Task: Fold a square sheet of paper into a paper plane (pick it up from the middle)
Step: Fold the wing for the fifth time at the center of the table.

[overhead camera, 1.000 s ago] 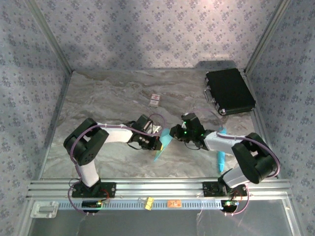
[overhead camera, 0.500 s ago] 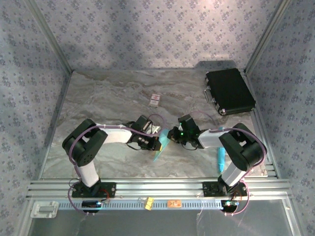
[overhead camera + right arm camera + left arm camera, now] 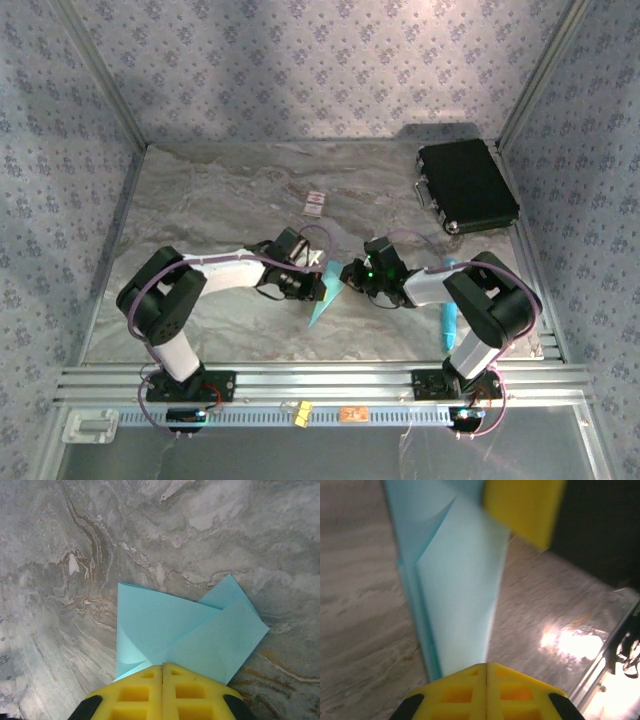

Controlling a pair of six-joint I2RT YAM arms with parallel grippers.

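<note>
A: Where's the paper (image 3: 324, 296)?
B: Mid-table (image 3: 200, 200), between our two tools. It's a narrow folded wedge. The long axis runs from the wide end up by the tools to a tip aimed at the near edge, slightly left.

A: Left tool (image 3: 312, 286)?
B: Pressed together over the paper, not pinching it. In the left wrist view the seam is closed and the paper runs straight out from it, with the crease along the tool's own axis.

A: Right tool (image 3: 351, 272)?
B: Also pressed together, pinching the wide end from the right. The right wrist view shows two overlapped flaps fanning out from its tip.

A: What does the next move turn on?
B: The tools face each other across the wide end, nearly touching, and the tip is free. The left tool is nearer the tip. We judge the next crease follows the long axis, so one tool should hold while the other works toward the tip.

A: Risk?
B: Only the right tool pinches the wide end, so pulling on it could tear it or open the flaps. We can't tell whether the paper rests on the table or is off it.
</note>
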